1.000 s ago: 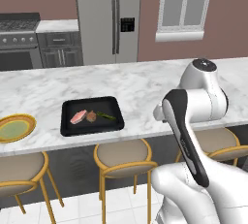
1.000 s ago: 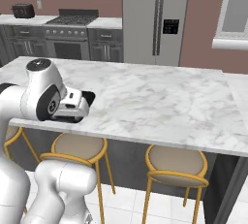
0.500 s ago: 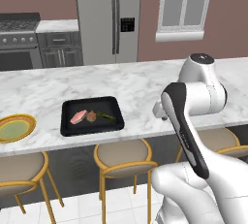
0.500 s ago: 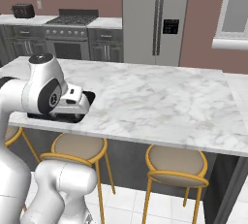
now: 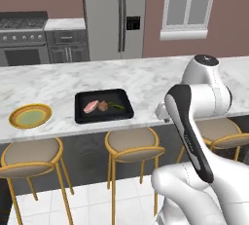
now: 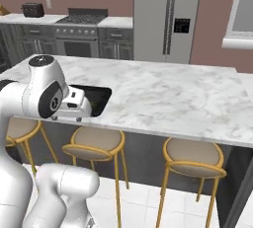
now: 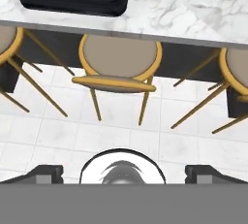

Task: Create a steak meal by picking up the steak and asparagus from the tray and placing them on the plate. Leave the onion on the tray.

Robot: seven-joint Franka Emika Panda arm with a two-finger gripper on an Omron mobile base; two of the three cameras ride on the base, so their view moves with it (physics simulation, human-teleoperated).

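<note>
Left base view shows the steak (image 5: 90,106) touching the onion (image 5: 102,105) on the tray (image 5: 103,116), so the wide-open end effector (image 7: 123,172) could grab the onion too.

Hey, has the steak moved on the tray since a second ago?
No. The steak lies at the left of the tray, beside the onion, just as before.

Glossy white rounded arm (image 5: 199,97) links (dark joint caps, seemingly black forearm panel).
</note>
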